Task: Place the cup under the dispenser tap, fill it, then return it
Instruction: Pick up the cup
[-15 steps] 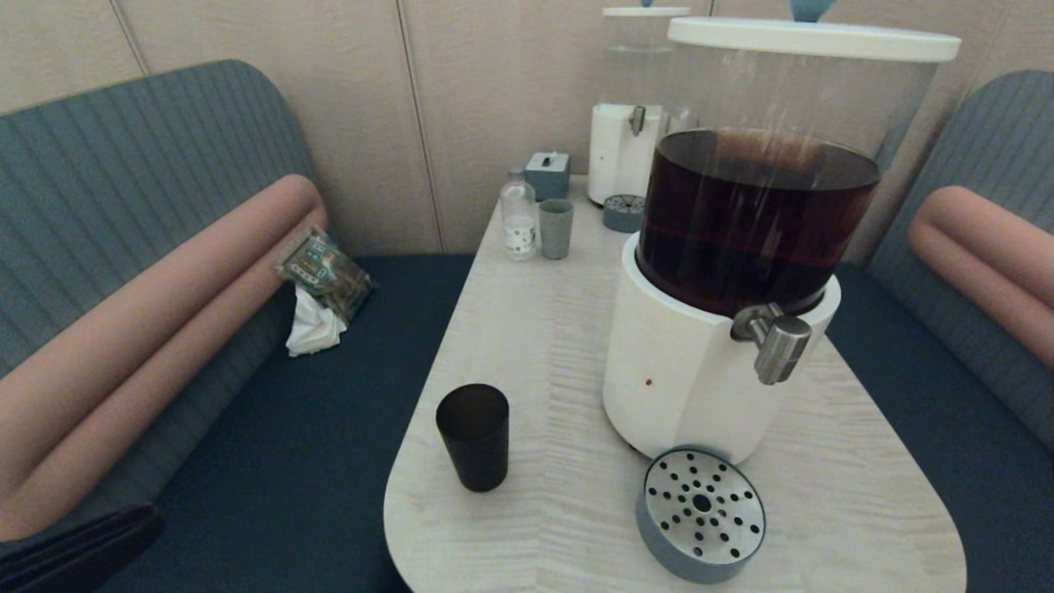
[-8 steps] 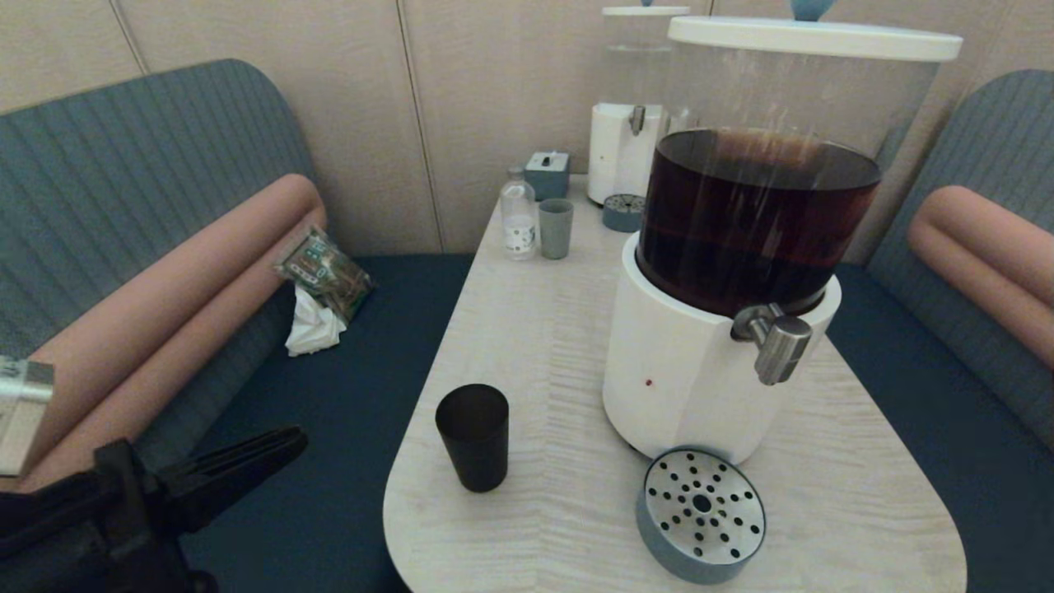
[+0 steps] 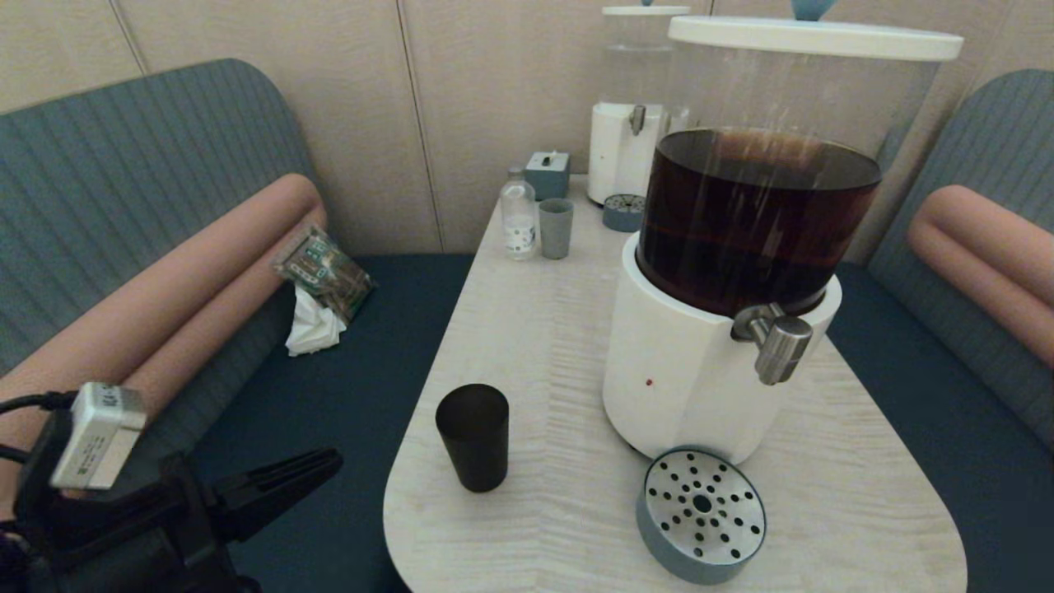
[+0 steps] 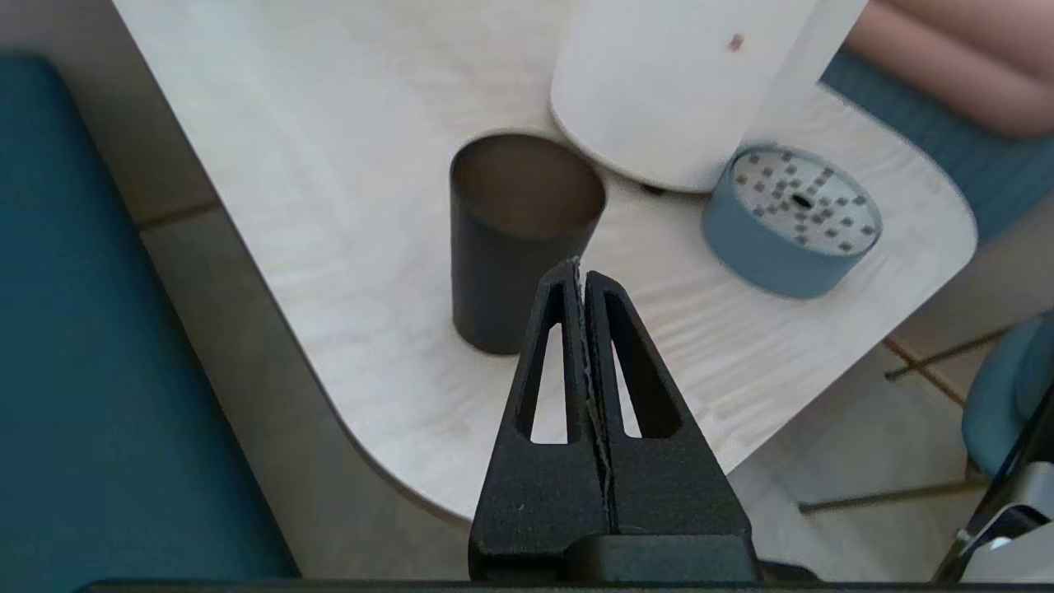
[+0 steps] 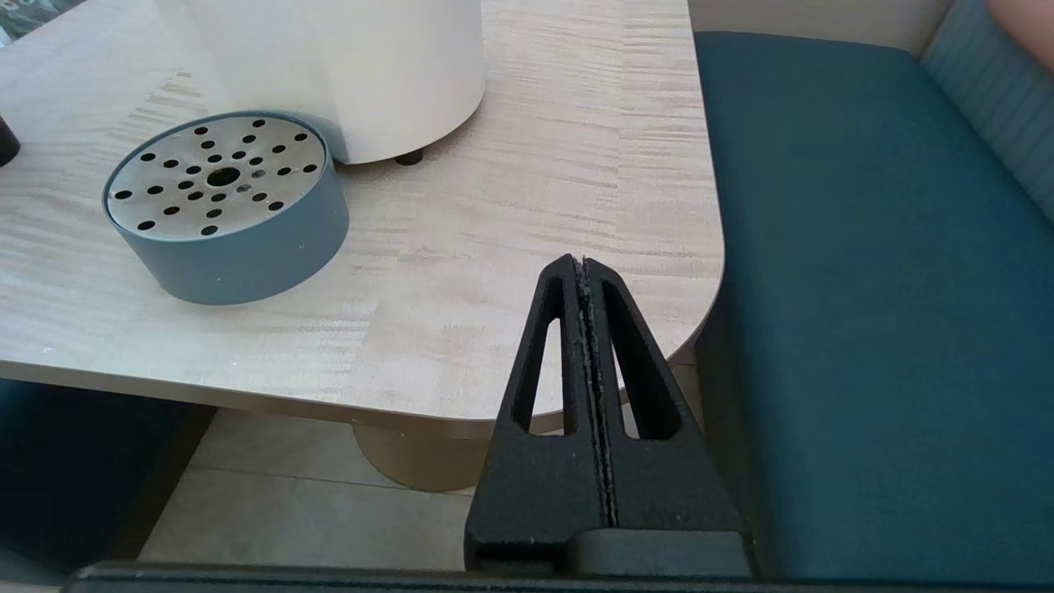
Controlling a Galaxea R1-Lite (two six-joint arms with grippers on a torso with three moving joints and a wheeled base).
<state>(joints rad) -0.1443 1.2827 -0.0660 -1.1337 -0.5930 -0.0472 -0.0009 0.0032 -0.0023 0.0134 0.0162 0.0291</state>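
Small near-black smoky tapered tumbler [image 3: 473,449], handleless, upright and empty on pale wood, just beyond the closed left pincer [image 3: 329,461] tips, not touching. Short brushed-steel cylindrical spigot [image 3: 778,342], spout pointing down, jutting from white-based dispenser of dark brown liquid, well apart from that pincer, past the tumbler.

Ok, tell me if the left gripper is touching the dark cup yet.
Apart. In the head view the left gripper, fingers shut, sits off the table's edge with blue seat showing between it and the cup.
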